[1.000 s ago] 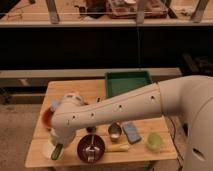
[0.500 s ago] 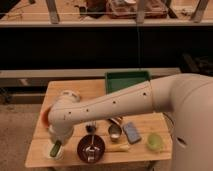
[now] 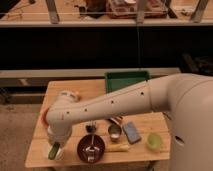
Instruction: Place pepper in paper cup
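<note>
Camera view of a wooden table [image 3: 145, 125] with a white robot arm [image 3: 120, 102] reaching across it from the right toward the front left corner. The arm's bulky wrist is hanging over that corner, and the gripper [image 3: 56, 145] is sitting beneath it, just above the paper cup [image 3: 55, 154]. The gripper is most likely clamped on the pepper.

The pepper [image 3: 54, 150] is showing as a slim dark green shape held tilted in the gripper, above the paper cup; it is not resting in the cup.

Just right of the cup, a dark red bowl [image 3: 91, 147] is holding a metal utensil. Beyond it are lying a small shiny metal cup [image 3: 114, 132], a grey-blue rectangular block [image 3: 131, 132], a pale yellow stick [image 3: 118, 147] near the front edge, and a round light green object [image 3: 154, 142]. A green tray [image 3: 127, 79] is occupying the table's far edge.
</note>
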`<state>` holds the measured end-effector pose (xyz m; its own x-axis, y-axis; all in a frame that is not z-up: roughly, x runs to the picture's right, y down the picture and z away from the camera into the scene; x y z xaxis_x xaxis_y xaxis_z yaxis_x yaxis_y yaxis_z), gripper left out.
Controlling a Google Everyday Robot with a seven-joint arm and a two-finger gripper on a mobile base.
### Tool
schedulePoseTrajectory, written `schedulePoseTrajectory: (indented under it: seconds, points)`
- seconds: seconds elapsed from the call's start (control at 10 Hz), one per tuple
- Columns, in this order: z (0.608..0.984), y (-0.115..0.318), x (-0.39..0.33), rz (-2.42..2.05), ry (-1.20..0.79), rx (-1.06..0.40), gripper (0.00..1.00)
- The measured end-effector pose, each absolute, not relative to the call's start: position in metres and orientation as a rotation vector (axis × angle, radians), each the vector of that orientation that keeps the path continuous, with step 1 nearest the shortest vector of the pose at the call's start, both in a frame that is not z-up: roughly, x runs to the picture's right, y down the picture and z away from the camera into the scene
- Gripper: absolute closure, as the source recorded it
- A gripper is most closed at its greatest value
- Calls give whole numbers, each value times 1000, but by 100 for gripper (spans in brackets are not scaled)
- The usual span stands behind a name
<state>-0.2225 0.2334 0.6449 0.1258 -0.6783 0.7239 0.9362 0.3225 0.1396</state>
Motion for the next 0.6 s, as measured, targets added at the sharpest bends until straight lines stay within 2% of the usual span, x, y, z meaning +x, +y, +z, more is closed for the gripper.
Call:
schedulePoseTrajectory:
  seconds: [0.6]
  points:
    - [647, 249, -235, -1236, -800, -392, 68]
